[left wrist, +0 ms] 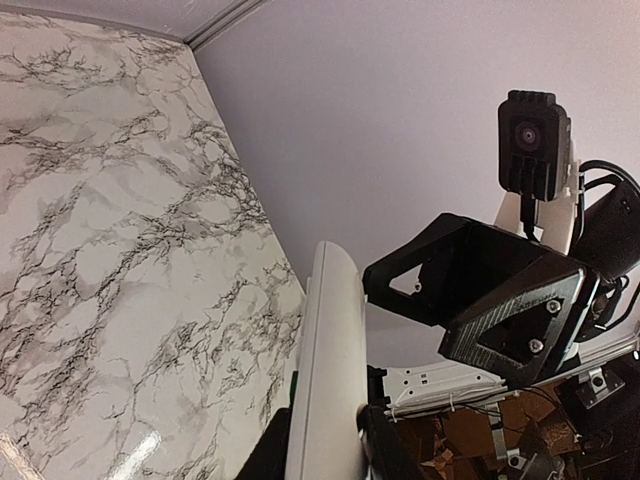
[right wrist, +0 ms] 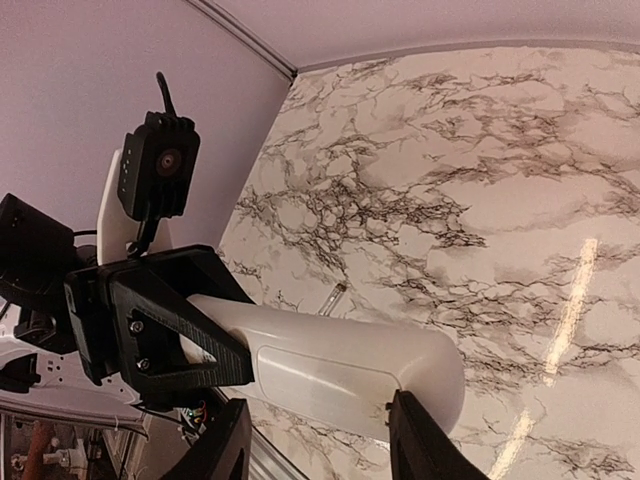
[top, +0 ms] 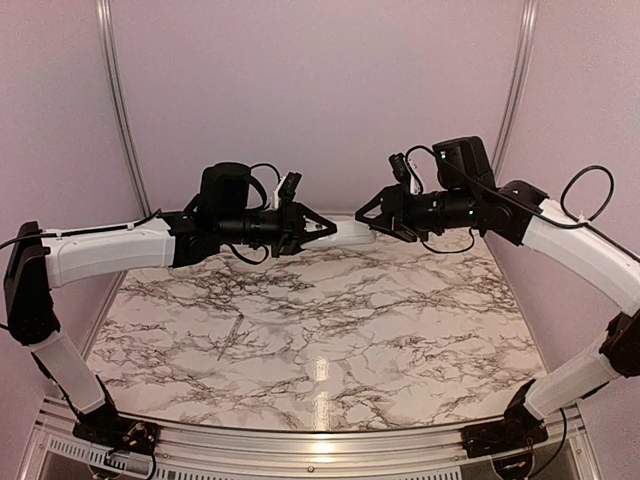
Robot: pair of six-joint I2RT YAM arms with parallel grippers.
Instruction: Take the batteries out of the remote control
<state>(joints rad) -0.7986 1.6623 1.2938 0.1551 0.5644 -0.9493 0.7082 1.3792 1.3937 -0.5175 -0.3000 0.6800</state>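
The remote control [top: 352, 233] is a slim white bar held in mid-air over the back of the table, between the two arms. My left gripper [top: 322, 228] is shut on its left end, and in the left wrist view the bar [left wrist: 330, 370] runs up from between the jaws [left wrist: 325, 452]. My right gripper [top: 374, 216] is at the other end. Its fingers stand apart [right wrist: 315, 435] under the remote's plain back [right wrist: 340, 365], one fingertip [right wrist: 405, 415] touching the corner of the battery cover [right wrist: 325, 372]. The cover is on. The batteries are hidden.
A long thin grey stick [top: 232, 335] lies on the marble table [top: 400, 340], left of the middle; it also shows beyond the remote [right wrist: 333, 298]. Pale walls close the back and sides. The arm bases stand at the near edge.
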